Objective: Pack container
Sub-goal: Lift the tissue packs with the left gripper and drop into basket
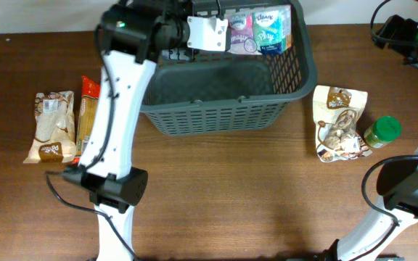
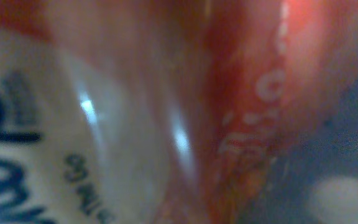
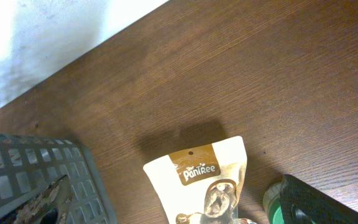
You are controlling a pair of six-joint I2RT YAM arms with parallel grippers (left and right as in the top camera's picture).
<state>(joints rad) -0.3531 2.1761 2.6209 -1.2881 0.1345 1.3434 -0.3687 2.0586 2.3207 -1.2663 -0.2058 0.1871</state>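
Observation:
The container [image 1: 223, 116] is a dark grey slotted basket at the table's back middle. Tissue packs [image 1: 256, 32] hang from my left gripper over it. My left gripper [image 1: 220, 36] hangs over the basket's back left, a white finger plate showing beside the wrist. A blurred red and white packet [image 2: 247, 93] with dark print fills the left wrist view, and the gripper looks shut on it. My right gripper [image 3: 185, 211] is wide open and empty behind and to the right of a white and brown snack pouch [image 3: 204, 174]. One of its fingers [image 3: 45, 205] overlaps the basket's corner [image 3: 17, 168] in the right wrist view.
The snack pouch [image 1: 339, 123] lies right of the basket beside a green-lidded jar [image 1: 382, 132] [image 3: 272, 208]. Left of the basket lie a pale grain bag [image 1: 51, 127] and a red-orange packet [image 1: 87, 116]. Both arm bases stand at the table's front.

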